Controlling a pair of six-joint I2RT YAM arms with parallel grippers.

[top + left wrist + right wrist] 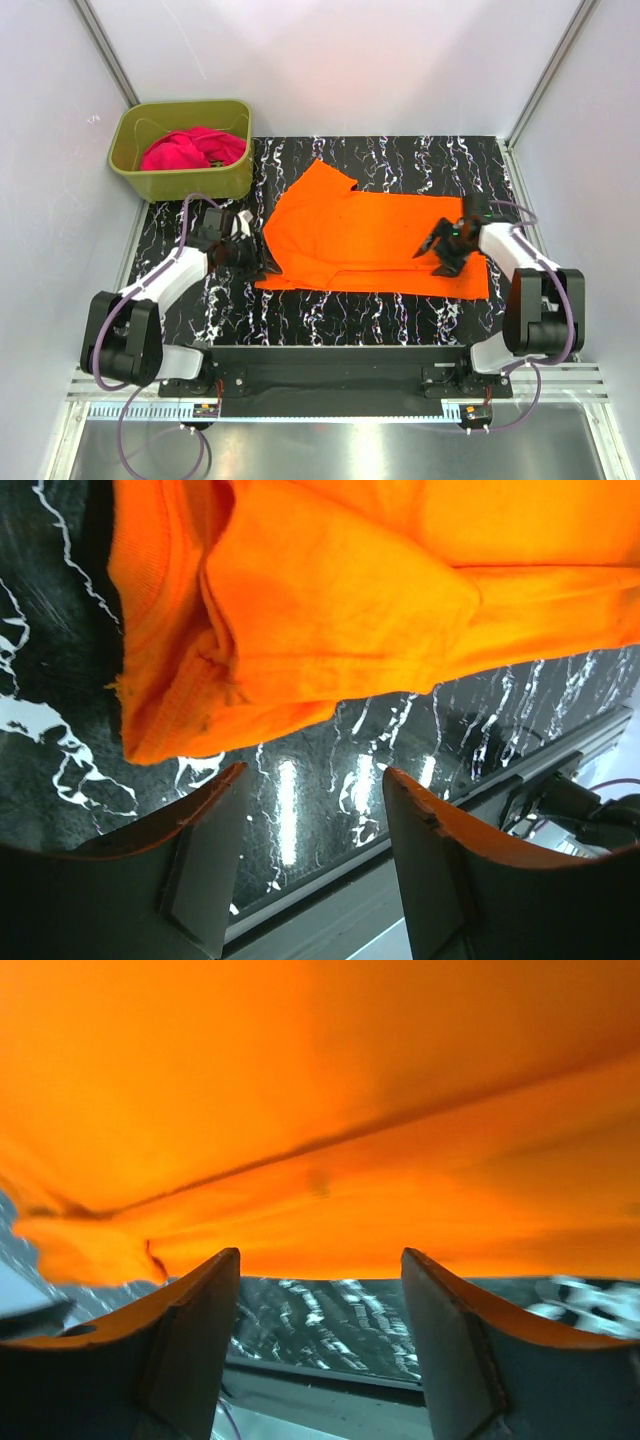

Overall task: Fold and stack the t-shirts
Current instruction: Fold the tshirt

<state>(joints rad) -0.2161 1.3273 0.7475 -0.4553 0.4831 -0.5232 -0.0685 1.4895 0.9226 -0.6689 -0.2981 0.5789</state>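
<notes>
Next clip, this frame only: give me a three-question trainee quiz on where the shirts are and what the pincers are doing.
1. True or false: the pink shirt lies spread flat on the table.
2. Where is the left pincer relative to the orange shirt? A) at the end nearer the green tub B) at the end farther from it C) over the middle.
3. Fill in: the left pincer and the right pincer are both ___, with no cloth between the jaws.

Key: 1 false, it is bunched in the green tub; 2 A; 3 open.
</notes>
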